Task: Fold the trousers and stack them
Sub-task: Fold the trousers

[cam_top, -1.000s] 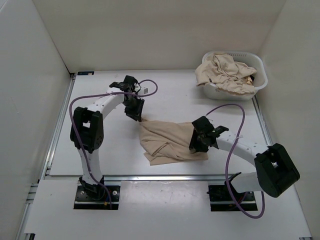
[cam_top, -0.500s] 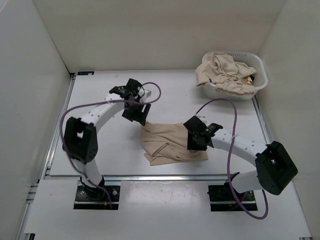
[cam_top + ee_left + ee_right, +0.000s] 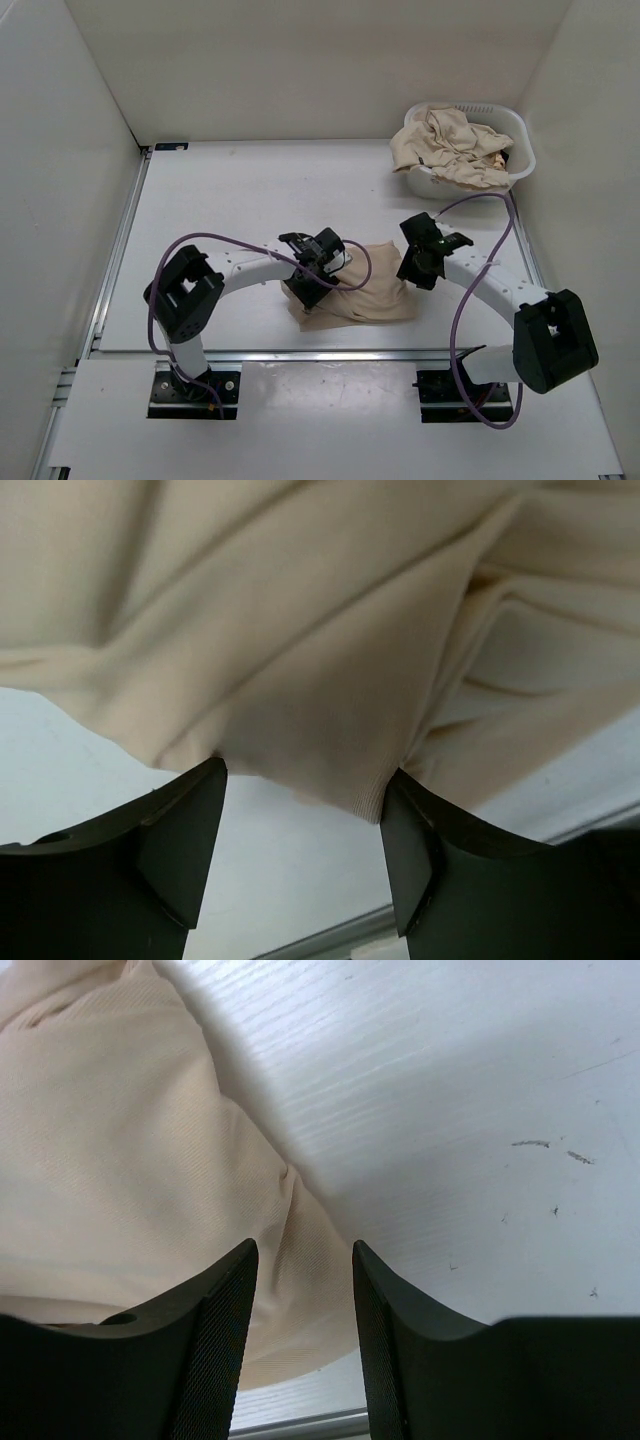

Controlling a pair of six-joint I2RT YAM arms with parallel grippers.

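One pair of beige trousers [image 3: 365, 295] lies folded in a rumpled bundle near the table's front middle. My left gripper [image 3: 311, 285] is over its left end. In the left wrist view [image 3: 305, 775] the jaws stand wide apart, and a ribbed fabric edge [image 3: 330, 750] lies just beyond the tips. My right gripper [image 3: 415, 268] is at the bundle's right edge. In the right wrist view [image 3: 305, 1250] it is open, with fabric [image 3: 120, 1160] under and between the fingers, not pinched. More beige trousers [image 3: 450, 145] are heaped in the basket.
The white plastic laundry basket [image 3: 518, 150] stands at the back right. A metal rail [image 3: 300, 352] runs along the table's near edge, just in front of the bundle. White walls enclose the table on the left, back and right.
My left gripper has swung from the back left to over the left end of the trousers, and the cloth is now a more compact bundle. My right gripper has moved to the bundle's right edge.
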